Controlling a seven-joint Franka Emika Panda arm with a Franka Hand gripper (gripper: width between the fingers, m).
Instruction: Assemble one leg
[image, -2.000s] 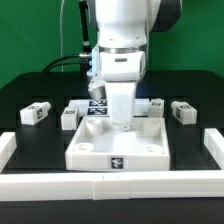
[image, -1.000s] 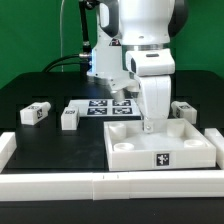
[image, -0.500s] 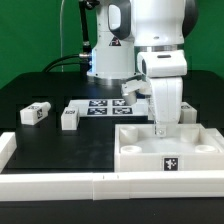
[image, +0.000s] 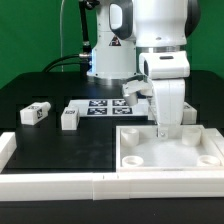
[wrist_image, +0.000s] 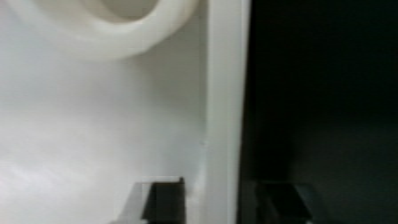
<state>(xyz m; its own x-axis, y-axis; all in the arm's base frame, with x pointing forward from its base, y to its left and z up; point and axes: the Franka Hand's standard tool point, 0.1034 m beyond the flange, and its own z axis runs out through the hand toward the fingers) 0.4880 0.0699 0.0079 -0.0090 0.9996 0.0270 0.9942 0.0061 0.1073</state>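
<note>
One leg (image: 35, 113) lies on the black worktop (image: 60, 150) at the exterior view's left. Another leg (image: 69, 119) lies just beside the marker board (image: 105, 108). Both are outside the white panel (image: 170, 155), whose far wall the claw (image: 162, 132) pinches, nearly closed.

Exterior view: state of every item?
hand: shut on panel's far wall
panel: flat on table, visible sockets empty
leg at the exterior view's far left: loose on table
leg by marker board: loose on table
marker board: flat
</note>
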